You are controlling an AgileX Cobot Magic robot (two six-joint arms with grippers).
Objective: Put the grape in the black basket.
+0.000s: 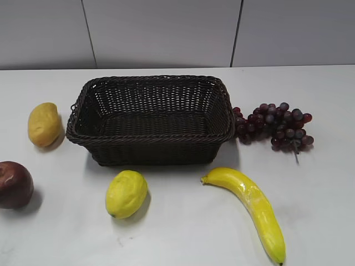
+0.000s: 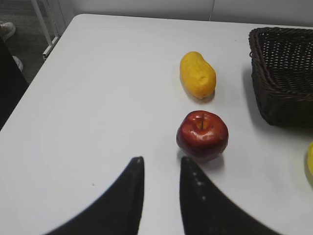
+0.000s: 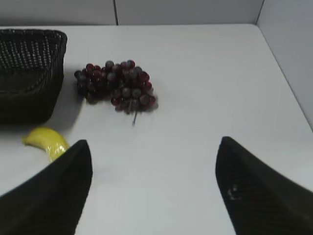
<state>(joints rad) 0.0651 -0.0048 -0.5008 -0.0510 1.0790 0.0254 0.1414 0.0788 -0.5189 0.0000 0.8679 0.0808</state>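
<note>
The grape (image 1: 274,126) lies on the white table (image 1: 177,233), just beside the right end of the black basket (image 1: 151,118); its leftmost berries sit at or against the basket's wicker wall, and I cannot tell whether they actually touch. Its thin stem points toward the near edge of the table. The basket interior shows only bare weave. From my right wrist view the same bunch (image 3: 115,90) sits ahead and left of centre, with the basket corner (image 3: 29,73) at the far left and the tip of a banana (image 3: 46,140) just showing past my left finger. My right gripper (image 3: 154,166) has its jaws spread wide with nothing between them, only bare table; it is well short of the bunch. My left gripper (image 2: 161,183) has its jaws set close together with a narrow slit of table showing between them, holding nothing. Ahead of it, a red apple (image 2: 202,135) stands upright, stem up, close beyond my right-hand finger tip. Beyond the apple is a yellow, potato-like fruit (image 2: 197,75), apart from it. In the exterior view a lemon (image 1: 126,193) sits in front of the basket's left half, and the banana (image 1: 252,208) lies in front of its right corner, running toward the near edge.
</note>
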